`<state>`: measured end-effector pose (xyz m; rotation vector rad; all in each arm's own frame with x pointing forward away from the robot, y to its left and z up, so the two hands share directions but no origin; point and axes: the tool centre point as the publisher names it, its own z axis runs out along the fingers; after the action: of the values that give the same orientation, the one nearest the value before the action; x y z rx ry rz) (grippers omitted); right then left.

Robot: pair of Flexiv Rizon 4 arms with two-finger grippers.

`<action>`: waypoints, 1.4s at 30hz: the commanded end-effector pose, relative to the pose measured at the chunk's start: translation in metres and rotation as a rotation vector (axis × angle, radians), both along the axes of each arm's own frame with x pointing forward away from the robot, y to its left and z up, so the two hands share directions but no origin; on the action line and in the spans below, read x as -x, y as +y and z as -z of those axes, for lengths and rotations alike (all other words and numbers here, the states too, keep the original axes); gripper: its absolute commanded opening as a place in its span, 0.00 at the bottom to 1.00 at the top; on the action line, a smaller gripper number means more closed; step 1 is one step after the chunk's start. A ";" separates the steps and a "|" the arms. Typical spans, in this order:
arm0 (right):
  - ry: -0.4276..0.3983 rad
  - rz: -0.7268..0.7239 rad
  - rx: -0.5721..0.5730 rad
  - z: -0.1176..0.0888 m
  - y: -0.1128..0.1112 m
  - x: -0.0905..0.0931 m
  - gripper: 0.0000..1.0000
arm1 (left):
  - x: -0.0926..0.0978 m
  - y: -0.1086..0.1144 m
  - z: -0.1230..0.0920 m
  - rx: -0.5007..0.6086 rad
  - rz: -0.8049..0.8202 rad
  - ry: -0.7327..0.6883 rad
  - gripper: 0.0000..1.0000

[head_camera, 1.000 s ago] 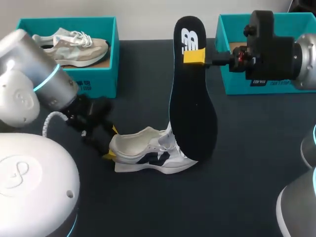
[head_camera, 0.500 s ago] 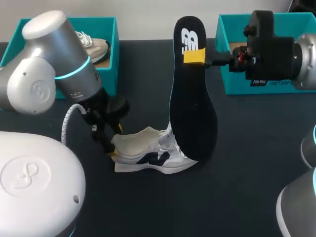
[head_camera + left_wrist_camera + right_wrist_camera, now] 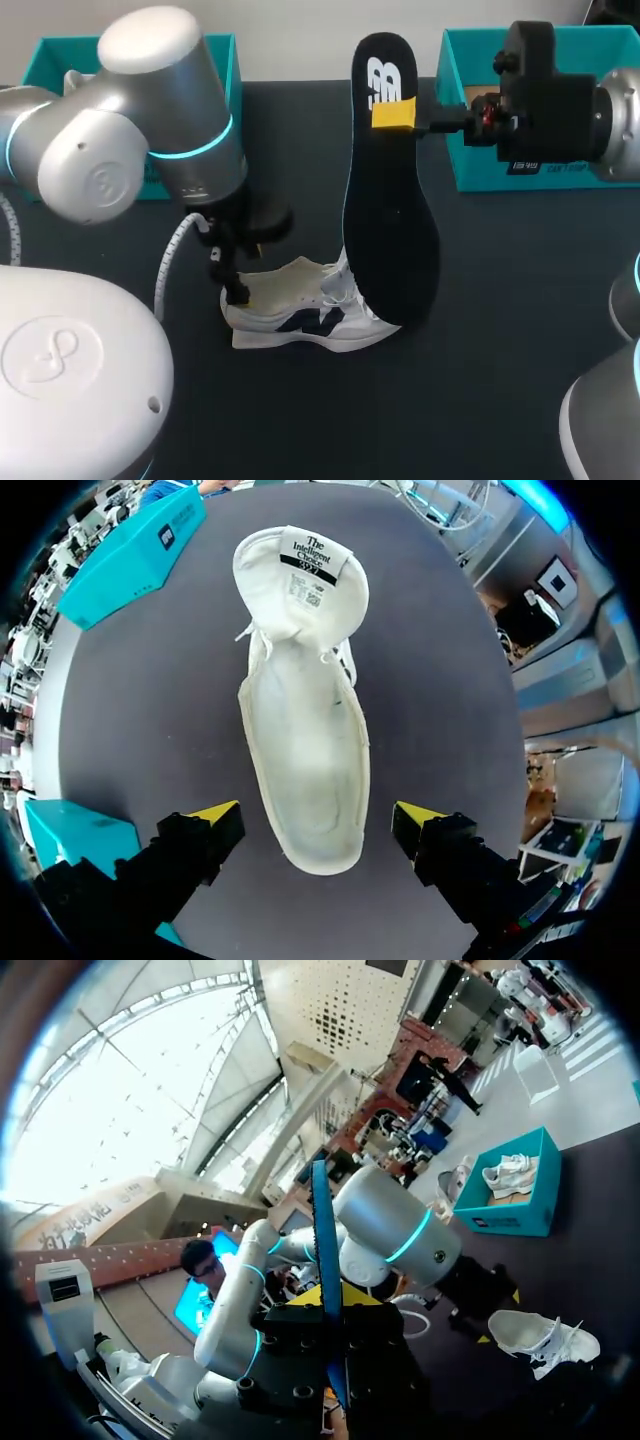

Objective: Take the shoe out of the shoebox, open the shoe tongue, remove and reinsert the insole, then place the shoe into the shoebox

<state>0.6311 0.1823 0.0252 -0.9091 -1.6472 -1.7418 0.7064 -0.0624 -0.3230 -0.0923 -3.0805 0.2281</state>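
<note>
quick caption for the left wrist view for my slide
Open left gripper poised astride the heel of the white shoe, tongue folded forward.

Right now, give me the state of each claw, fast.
Left claw: open, straddling the heel of the shoe, not gripping it.
Right claw: closed on the insole, holding it upright.

open: shoe (image 3: 305, 770) mouth below left end effector (image 3: 317, 815), fingers wide of heel | blocked: upright insole (image 3: 385, 230) over toe | passable: surface (image 3: 480, 320) in front | rear: shoebox (image 3: 480, 170) wall
</note>
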 end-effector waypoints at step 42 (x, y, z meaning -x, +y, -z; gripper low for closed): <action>0.002 0.001 0.002 0.000 0.005 -0.002 0.00 | -0.043 -0.076 0.051 0.057 -0.068 -0.090 0.64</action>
<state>0.6311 0.1823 0.0252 -0.9091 -1.6472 -1.7417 0.7470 -0.1315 -0.3627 0.0033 -3.1764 0.3252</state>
